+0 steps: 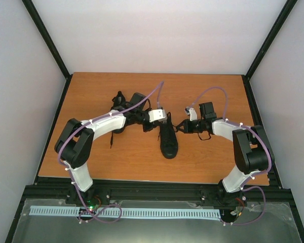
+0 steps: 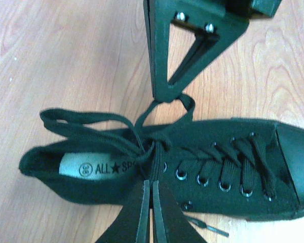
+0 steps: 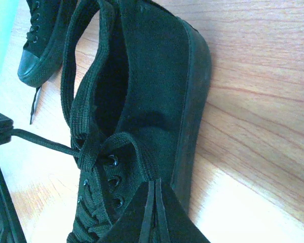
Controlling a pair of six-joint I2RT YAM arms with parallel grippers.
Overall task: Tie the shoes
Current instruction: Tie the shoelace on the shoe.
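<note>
Black shoe (image 1: 168, 144), laces (image 2: 152, 144) pinched either side, long axis front-to-back, toe nearward

Black low-top canvas sneaker (image 2: 213, 162): upright on sole, between left gripper (image 2: 151, 212) and right gripper (image 2: 164, 95); thin black laces (image 2: 152, 144) loosely knotted, one strand pinched by each. Second matching sneaker (image 3: 38, 45): beyond, left-gripper side.

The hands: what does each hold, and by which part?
Left hand pinches a lace of the middle shoe at the knot; right hand pinches a loop of that lace.
</note>
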